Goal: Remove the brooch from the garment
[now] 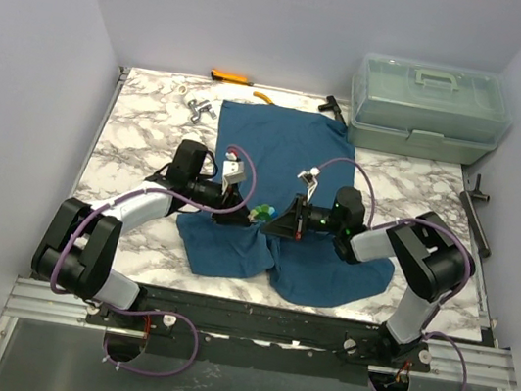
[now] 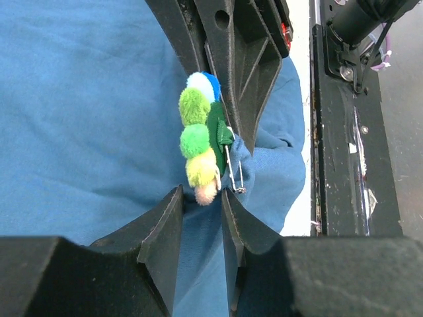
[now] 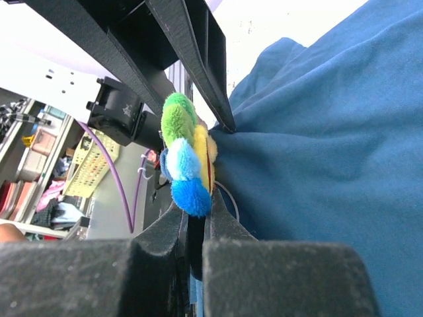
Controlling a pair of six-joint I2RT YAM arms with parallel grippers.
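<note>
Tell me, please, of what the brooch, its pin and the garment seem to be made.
The brooch: fuzzy balls, green, yellow, white and blue, probably soft fibre; the surface is matte and hairy. Its pin: thin silvery wire with a glint, likely metal. The garment: blue cloth, matte, falling in soft folds; probably knit, though the weave is too fine to tell.
</note>
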